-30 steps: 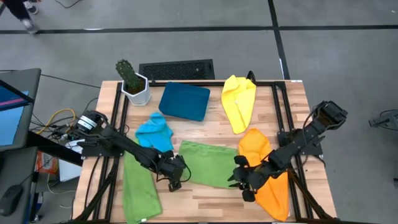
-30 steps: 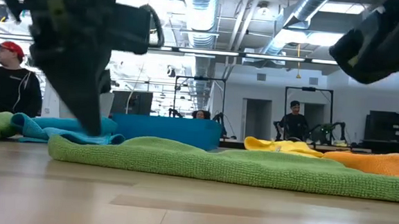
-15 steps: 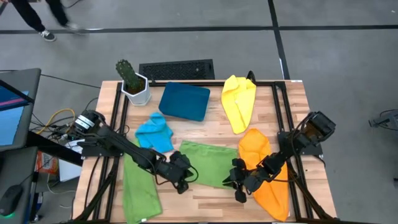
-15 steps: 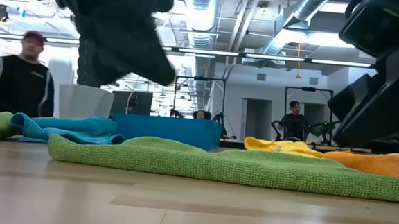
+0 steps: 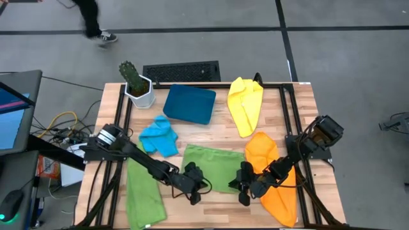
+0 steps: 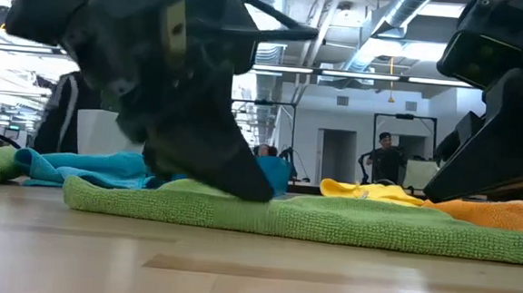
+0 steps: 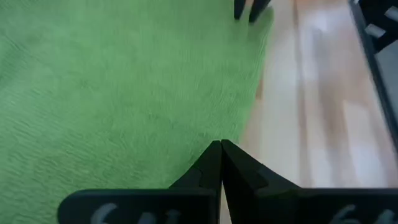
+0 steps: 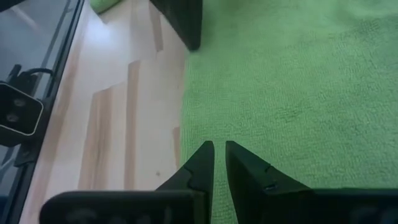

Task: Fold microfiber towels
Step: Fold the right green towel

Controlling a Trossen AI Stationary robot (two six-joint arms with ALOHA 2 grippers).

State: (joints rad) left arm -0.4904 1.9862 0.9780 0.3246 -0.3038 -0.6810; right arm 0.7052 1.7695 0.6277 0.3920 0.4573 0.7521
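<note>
A green towel [image 5: 214, 167] lies flat at the middle of the table. My left gripper [image 5: 195, 190] is shut, with its tips at the towel's near edge by the left corner. My right gripper [image 5: 241, 190] stands at the same edge by the right corner, its fingers nearly together on the cloth. Around them lie a sky-blue towel [image 5: 160, 137], a yellow one [image 5: 246, 105], an orange one [image 5: 271, 176] and a second green one [image 5: 142, 191]. My left gripper presses its shut fingertips [image 7: 221, 146] on the green towel's near edge [image 7: 239, 127], slanting down from the table's left. The towel stays flat on the table. My right gripper has the towel's near edge [image 8: 186, 134] by the right corner, slanting down from the table's right. Green cloth shows in the narrow gap between its fingertips [image 8: 231, 149]. One layer or several, I cannot tell. The towel lies flat.
A dark teal tray [image 5: 190, 103] and a cactus in a white pot [image 5: 136, 86] stand at the far left. Bare wood [image 5: 217, 204] runs along the near edge. A person [image 5: 89, 19] walks past beyond the table.
My left gripper has gone toward the table's right edge and down, tipping its fingers onto the green towel's near edge. My right gripper has sunk to the same edge and its fingers have drawn closer together. The towel has stayed flat.
</note>
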